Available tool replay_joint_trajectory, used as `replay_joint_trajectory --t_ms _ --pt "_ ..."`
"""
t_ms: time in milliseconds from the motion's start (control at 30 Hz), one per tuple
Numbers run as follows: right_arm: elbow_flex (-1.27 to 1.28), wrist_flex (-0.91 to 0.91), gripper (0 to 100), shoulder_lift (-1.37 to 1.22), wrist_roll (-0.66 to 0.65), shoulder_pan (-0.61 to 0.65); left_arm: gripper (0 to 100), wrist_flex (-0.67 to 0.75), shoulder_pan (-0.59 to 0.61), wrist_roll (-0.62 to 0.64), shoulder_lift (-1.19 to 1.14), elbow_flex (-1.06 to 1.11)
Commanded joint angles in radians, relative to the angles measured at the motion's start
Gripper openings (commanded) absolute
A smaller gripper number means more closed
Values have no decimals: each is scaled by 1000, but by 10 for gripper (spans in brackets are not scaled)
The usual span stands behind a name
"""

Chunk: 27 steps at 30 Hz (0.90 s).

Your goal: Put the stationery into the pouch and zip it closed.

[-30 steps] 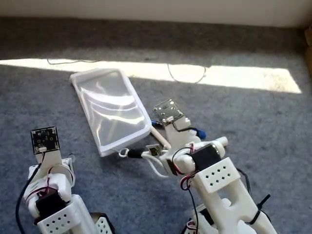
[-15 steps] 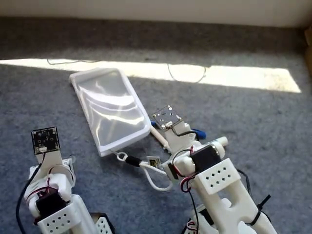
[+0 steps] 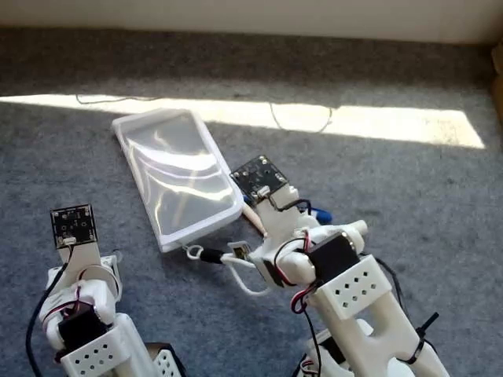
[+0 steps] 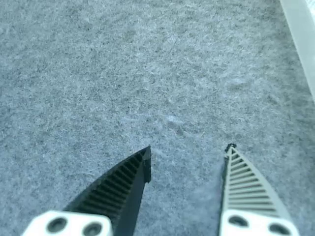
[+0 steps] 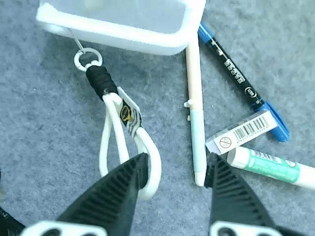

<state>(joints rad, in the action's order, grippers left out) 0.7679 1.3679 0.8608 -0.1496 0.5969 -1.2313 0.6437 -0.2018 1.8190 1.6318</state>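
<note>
Print on the pen (image 5: 236, 73): white lettering along the black barrel and a circled mark near the blue cap, too small to read.
White block (image 5: 244, 131): barcode label with a digit row beneath it, digits illegible. There is a round red sign at one end.
Tube (image 5: 270, 165): green band with fine print, illegible.
Tag (image 5: 129, 116) on the strap (image 5: 105, 145): round yellow-and-black emblem, no letters made out.
High view: the tag lies at 5 o'clock from the pouch (image 3: 177, 169), and the pen's blue end at 4 o'clock.
</note>
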Motion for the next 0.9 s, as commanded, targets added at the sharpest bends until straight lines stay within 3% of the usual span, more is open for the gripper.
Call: replay_joint_trajectory --t_ms 0,167,300,533,867 --pt "-96 101 228 21 -12 16 235 18 4 -9 5 -10" --pt "-108 202 347 21 -23 21 236 18 4 -9 5 -7" --pt "-108 254 345 21 -97 21 236 18 4 -9 5 -7" --pt "-114 309 292 21 -103 22 236 18 4 -9 5 -7" --pt "65 -8 289 19 -35 156 236 18 4 -9 5 -7"
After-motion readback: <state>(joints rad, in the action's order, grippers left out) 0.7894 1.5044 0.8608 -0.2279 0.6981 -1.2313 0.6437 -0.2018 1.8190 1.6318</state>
